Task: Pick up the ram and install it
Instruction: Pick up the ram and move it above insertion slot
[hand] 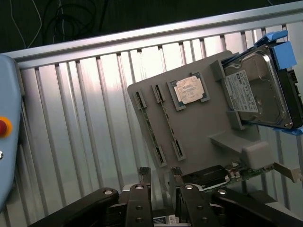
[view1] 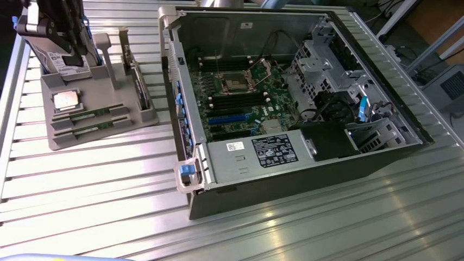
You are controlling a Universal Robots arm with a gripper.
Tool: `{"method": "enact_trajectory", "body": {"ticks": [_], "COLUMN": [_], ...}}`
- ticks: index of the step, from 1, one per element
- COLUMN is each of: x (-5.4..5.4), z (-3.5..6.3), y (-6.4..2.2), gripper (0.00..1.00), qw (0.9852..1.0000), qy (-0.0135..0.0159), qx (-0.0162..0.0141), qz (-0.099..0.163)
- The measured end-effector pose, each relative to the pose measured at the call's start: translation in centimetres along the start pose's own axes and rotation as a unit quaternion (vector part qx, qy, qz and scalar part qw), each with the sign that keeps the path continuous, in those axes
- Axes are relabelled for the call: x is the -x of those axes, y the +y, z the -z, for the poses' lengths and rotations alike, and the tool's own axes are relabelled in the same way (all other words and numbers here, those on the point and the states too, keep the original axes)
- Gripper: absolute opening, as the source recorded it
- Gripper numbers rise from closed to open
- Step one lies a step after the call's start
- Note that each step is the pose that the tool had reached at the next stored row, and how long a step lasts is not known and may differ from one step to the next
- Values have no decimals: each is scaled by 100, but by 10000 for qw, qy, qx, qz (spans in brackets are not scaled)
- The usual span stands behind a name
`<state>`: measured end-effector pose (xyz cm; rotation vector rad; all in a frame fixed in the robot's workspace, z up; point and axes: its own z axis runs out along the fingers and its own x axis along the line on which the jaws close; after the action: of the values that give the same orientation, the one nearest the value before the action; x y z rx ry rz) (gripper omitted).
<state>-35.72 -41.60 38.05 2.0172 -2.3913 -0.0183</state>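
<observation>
The pincer [hand: 160, 172] hangs over the grey holder [hand: 203, 137] on the worktop [view1: 108, 190]. Its two fingers are apart and nothing is between them. The ram [hand: 150, 127] sits in a narrow slot of the holder, just beside a second stick [hand: 168, 122] and near the CPU [hand: 189, 90]. Probably the slot keeps it fixed and on its edge, so that fingers can close on its thin sides. The open case [view1: 185, 109] lies well apart, with its board facing up to receive parts.

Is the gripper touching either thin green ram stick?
Apart: the exterior view shows the open gripper up by the grey hard drive, clear of both sticks.
</observation>
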Motion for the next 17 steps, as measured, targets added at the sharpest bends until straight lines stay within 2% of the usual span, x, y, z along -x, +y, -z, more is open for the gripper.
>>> {"method": "enact_trajectory", "body": {"ticks": [17], "x": [0], "z": [-93], "y": [-2], "gripper": [30], "qw": [10000], "qy": [0], "qx": [0], "qz": [0]}}
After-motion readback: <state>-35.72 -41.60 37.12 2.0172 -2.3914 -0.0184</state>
